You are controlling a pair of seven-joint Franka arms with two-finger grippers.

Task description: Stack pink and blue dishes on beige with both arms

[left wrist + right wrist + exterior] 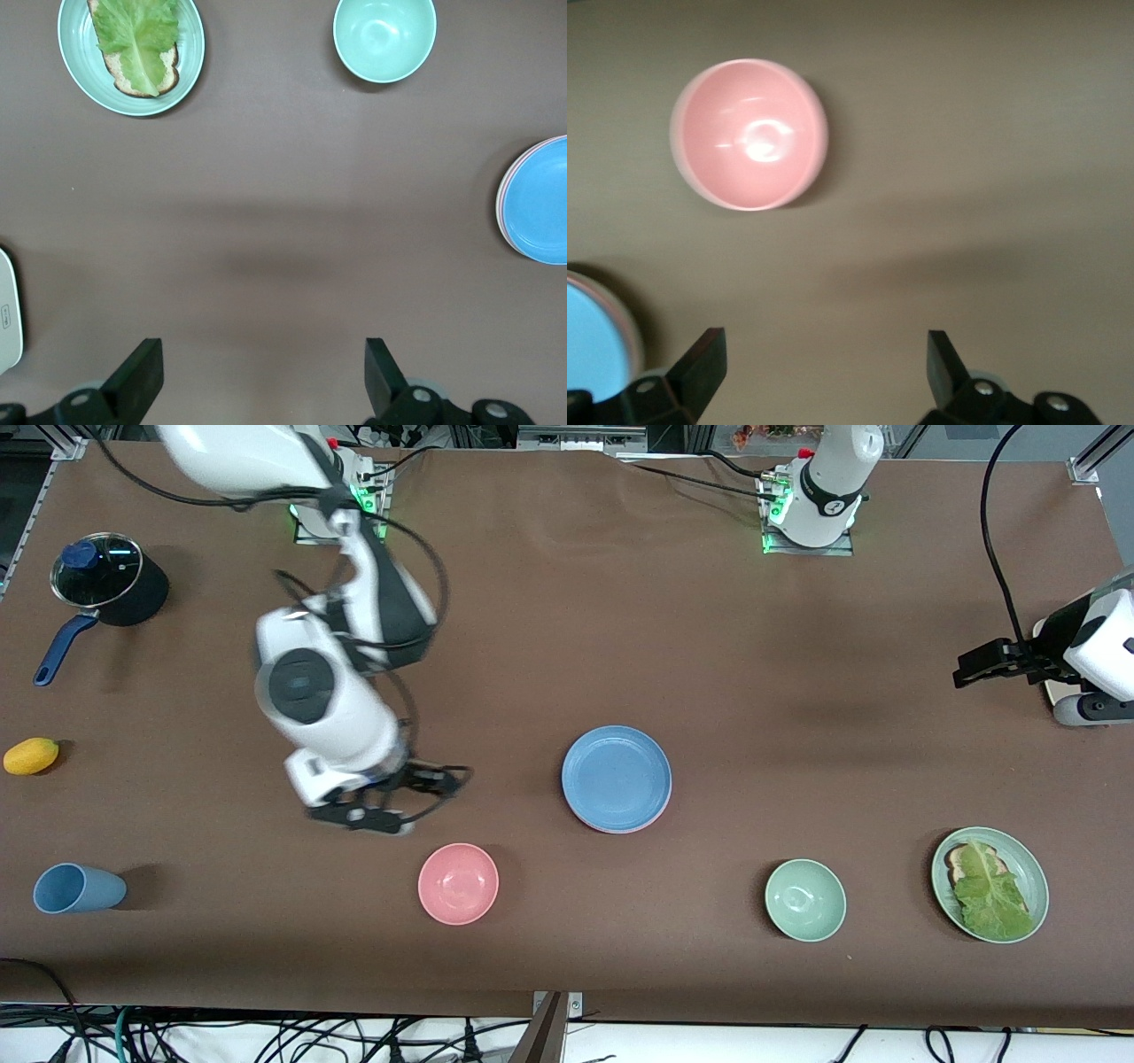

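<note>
The sky-blue plate (616, 777) lies on top of a stack at the table's middle. Just under it only the thin rim of the pale pink plate (620, 831) shows. The left wrist view has the same blue plate (542, 202) with the pink rim (501, 205) at its edge. No beige plate shows; anything under the stack is hidden. My right gripper (399, 802) hangs open and empty over bare table to the left of the stack and the pink bowl, its fingers wide apart (823, 347). My left gripper (970, 669) waits open and empty (261, 354) at the left arm's end.
A pink bowl (458, 883), mint-green bowl (804, 899) and green plate with bread and lettuce (990, 884) lie nearer the camera. At the right arm's end are a blue cup (75, 888), a yellow fruit (31, 755) and a lidded pot (106, 580). A pale flat object (7, 310) lies under the left arm.
</note>
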